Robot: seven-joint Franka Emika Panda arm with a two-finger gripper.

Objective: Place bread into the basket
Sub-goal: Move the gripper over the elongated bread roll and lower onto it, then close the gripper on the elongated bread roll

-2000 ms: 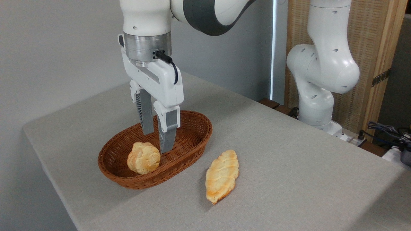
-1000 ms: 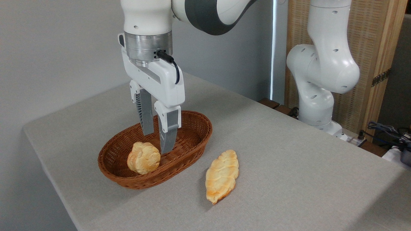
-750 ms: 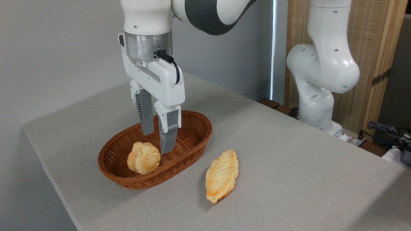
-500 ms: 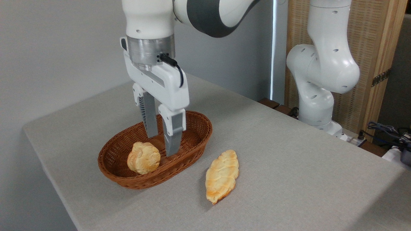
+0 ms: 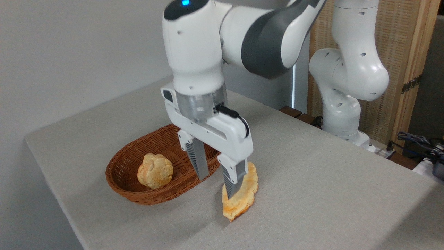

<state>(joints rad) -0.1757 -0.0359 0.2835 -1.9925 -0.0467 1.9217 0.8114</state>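
Pincer open, empty, over gap btwn basket & bread. Bread flat on tabletop; bun sits in basket.

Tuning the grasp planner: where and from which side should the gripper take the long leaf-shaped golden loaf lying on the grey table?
Probably across the wide middle of the long leaf-shaped golden loaf, coming straight down from above. It lies flat on the grey table with tapered, pointed ends, so the ends give little to pinch. The open gripper hangs over it; one finger is already in front of it.
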